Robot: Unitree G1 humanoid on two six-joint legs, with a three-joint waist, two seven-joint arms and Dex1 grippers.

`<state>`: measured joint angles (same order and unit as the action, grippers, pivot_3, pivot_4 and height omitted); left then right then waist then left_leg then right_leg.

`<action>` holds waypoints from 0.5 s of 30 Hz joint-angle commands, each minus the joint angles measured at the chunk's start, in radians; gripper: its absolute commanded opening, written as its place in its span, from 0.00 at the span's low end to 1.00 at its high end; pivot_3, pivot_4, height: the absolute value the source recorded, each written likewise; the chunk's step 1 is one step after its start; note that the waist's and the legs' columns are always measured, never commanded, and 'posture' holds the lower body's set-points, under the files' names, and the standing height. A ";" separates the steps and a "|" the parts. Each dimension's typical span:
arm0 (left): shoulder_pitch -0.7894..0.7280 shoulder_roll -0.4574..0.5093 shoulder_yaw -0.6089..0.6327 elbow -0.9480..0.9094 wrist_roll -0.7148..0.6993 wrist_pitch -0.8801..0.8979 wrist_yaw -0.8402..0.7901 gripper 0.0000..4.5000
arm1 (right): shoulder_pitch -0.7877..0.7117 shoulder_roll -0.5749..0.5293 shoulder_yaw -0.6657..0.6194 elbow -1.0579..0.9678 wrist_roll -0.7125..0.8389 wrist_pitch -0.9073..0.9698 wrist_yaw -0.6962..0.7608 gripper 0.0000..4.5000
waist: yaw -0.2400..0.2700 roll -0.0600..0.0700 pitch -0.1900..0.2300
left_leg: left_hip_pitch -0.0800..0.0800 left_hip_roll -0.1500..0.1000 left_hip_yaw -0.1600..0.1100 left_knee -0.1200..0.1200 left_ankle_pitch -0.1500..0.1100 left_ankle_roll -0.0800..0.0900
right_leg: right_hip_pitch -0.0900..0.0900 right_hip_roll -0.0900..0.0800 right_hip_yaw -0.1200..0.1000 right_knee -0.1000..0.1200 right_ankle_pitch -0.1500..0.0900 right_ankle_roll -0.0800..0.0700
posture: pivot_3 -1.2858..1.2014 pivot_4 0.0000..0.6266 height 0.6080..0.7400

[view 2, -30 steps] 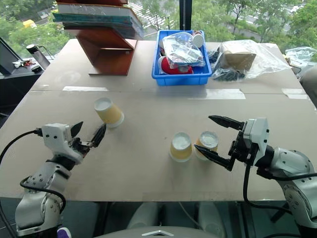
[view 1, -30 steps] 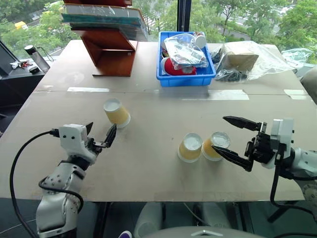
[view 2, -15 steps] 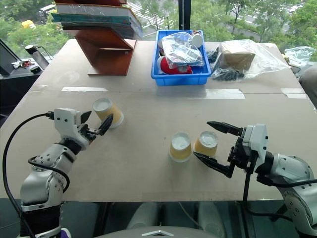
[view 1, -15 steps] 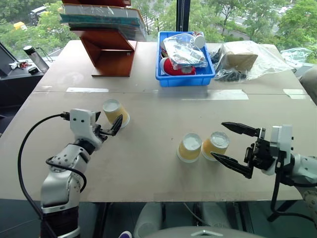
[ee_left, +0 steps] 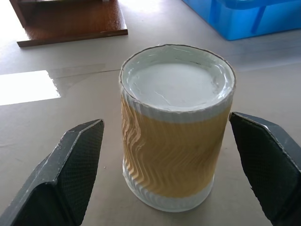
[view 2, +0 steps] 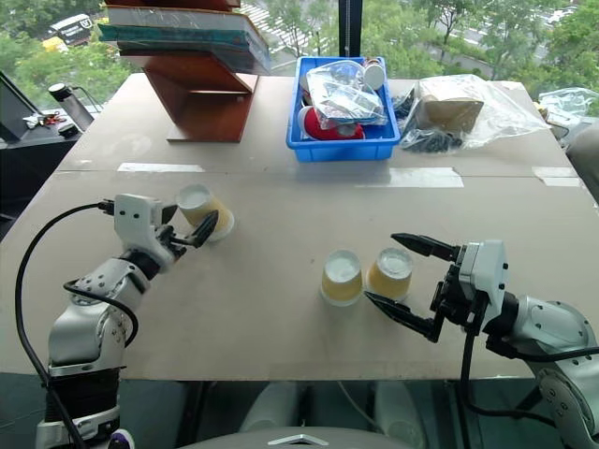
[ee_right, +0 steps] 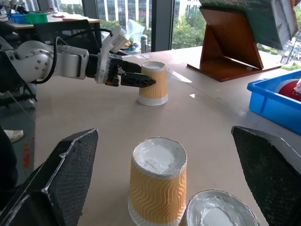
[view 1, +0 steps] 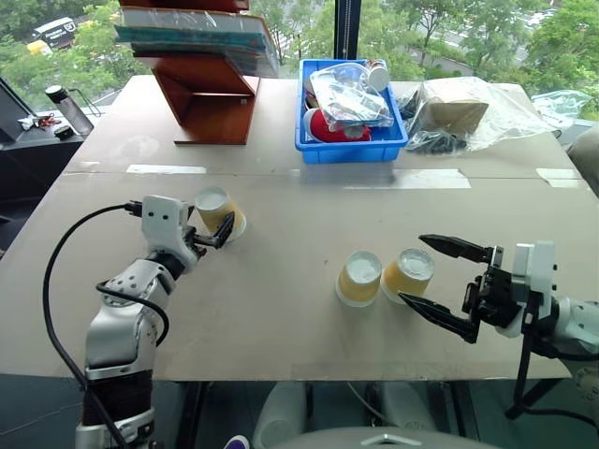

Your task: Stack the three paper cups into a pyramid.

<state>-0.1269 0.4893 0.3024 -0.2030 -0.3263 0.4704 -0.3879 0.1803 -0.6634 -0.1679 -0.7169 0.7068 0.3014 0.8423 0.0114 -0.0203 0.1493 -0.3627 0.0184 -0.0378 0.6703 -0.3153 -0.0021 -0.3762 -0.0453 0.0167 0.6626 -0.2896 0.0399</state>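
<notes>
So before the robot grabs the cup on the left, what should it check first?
1. Left gripper open wide enough for the lone cup: ok, one finger shows on each side with gaps.
2. Lone cup standing steady, upside down, on the table: ok.
3. Fingers touching the cup yet: no, apart from it; ok to close.
4. Other two cups side by side as a base: ok, upside down and close together; touching or not, cannot tell.
5. Right gripper out of the way: ok, open beside the pair, holding nothing.
6. Path from the lone cup to the pair free: ok, bare table between.
</notes>
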 commanded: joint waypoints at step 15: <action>-0.027 0.042 -0.011 -0.030 -0.033 -0.091 -0.115 0.61 | 0.012 -0.006 -0.033 -0.044 0.015 -0.007 -0.020 1.00 | 0.000 0.000 0.000 | 0.000 0.000 0.000 0.000 0.000 -0.001 | 0.000 0.000 0.000 0.000 0.000 0.000 | 0.52 0.24 1.00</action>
<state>-0.1468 0.5146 0.2732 -0.1690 -0.3186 0.4034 -0.4618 0.1907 -0.6634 -0.1735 -0.7281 0.7086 0.3023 0.8238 0.0113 -0.0203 0.1493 -0.3627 0.0188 -0.0378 0.6703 -0.3149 -0.0028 -0.3763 -0.0454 0.0166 0.6626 -0.2896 0.0399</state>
